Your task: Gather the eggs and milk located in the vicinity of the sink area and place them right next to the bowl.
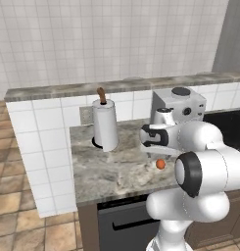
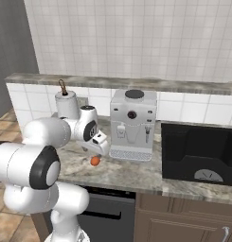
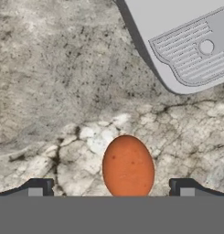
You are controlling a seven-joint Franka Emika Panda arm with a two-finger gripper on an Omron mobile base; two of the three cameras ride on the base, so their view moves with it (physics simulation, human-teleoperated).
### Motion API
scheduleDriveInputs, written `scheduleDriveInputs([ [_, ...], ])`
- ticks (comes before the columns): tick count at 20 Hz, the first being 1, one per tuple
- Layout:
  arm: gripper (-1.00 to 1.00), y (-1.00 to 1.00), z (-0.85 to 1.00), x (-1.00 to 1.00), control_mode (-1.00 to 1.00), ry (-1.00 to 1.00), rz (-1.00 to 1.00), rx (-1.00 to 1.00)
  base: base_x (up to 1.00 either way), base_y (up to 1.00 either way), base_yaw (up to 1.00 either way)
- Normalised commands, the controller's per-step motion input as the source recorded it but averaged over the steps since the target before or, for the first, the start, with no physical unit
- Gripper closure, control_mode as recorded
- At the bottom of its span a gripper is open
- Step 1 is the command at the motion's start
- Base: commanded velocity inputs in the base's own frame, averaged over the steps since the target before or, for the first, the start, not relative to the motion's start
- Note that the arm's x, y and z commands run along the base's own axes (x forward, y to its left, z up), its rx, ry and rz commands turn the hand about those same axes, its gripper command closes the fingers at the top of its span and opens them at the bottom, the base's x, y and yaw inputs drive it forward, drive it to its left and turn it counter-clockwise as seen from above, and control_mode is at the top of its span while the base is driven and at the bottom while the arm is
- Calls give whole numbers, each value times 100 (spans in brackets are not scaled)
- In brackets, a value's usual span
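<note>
At the far left of the mottled grey-brown stone table (image 1: 111, 169), near its back edge, stands a tall white paper-towel roll with a brown wooden spindle (image 1: 105, 123), upright and well apart from the other items.

The small orange-brown oval egg (image 1: 160, 164) lies on the bare stone near the front edge of the table, between the paper-towel roll and the boxy silver-grey coffee machine with a black round top knob (image 2: 133, 124). Its surface is smooth and matt, with a few small dark speckles. In the hand view the egg (image 3: 128, 167) shows as an elongated oval whose long axis runs along the viewing direction, from the bottom toward the top of that view; which end is narrower cannot be determined.

The two-finger end effector (image 3: 111, 188) hangs directly over the egg, fingers spread wide, one dark fingertip (image 3: 39, 187) on each side of the egg and clear of it. The grey perforated drip tray (image 3: 195, 50) of the coffee machine lies near the egg, apart from it.

To the right of the coffee machine, a black recessed sink basin (image 2: 199, 152) is set into the table.
</note>
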Motion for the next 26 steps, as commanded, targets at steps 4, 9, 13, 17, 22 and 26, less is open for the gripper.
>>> scheduleDriveInputs([
  [4,-100,-16,-6,0,-100,0,0,0,0,0,0],
  [9,-100,-11,-9,0,-100,0,0,0,0,0,0],
  [13,-100,-1,-14,0,-100,0,0,0,0,0,0],
  [17,-100,0,-16,0,-100,0,0,0,0,0,0],
  [22,-100,0,-8,-2,-100,0,0,0,0,0,0],
  [26,-100,0,-10,0,-100,1,0,0,0,0,0],
])
